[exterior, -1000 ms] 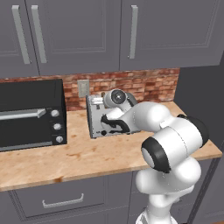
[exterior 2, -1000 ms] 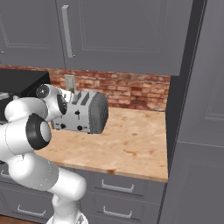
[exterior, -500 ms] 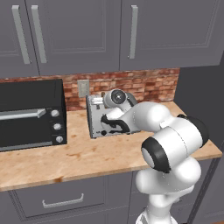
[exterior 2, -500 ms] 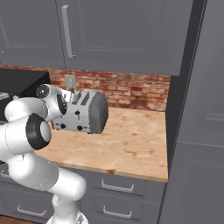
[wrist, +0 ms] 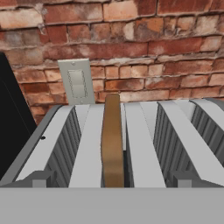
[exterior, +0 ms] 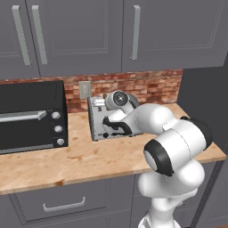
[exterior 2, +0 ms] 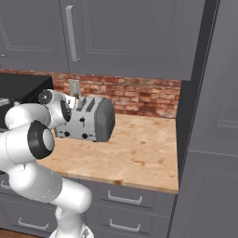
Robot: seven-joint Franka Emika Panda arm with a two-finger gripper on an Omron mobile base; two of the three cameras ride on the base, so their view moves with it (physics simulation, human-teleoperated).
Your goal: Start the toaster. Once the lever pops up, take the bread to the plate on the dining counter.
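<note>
Here the grey wall cabinets (exterior: 111, 35) span the top of both base views, above a red brick backsplash (exterior 2: 139, 95). Below runs the light wood counter (exterior: 67, 160), with grey drawers (exterior: 62, 202) under its front edge.

At the left end of the counter sits a black toaster oven (exterior: 29, 116), with a silver handle and three small knobs on its front. It stands just beside the toaster, not touching it as far as the left base view shows.

The white arm (exterior: 173, 147) bends in from the front and reaches over the toaster (exterior 2: 88, 120), hiding much of it in the left base view. The toaster is a boxy silver-grey unit against the backsplash, rounded at its right end, with dark levers and small knobs on the front face. From the hand view its top shows long pale slots with ribbed grey walls.

The bread (wrist: 112, 142) stands upright on edge in one slot left of the toaster's middle: a thin brown slice seen edge-on, its top edge standing above the slot rims.

A pale wall switch plate (wrist: 77, 82) is fixed to the brick directly behind the toaster.

The gripper is at the toaster's top; its fingers are spread wide and hold nothing.
</note>
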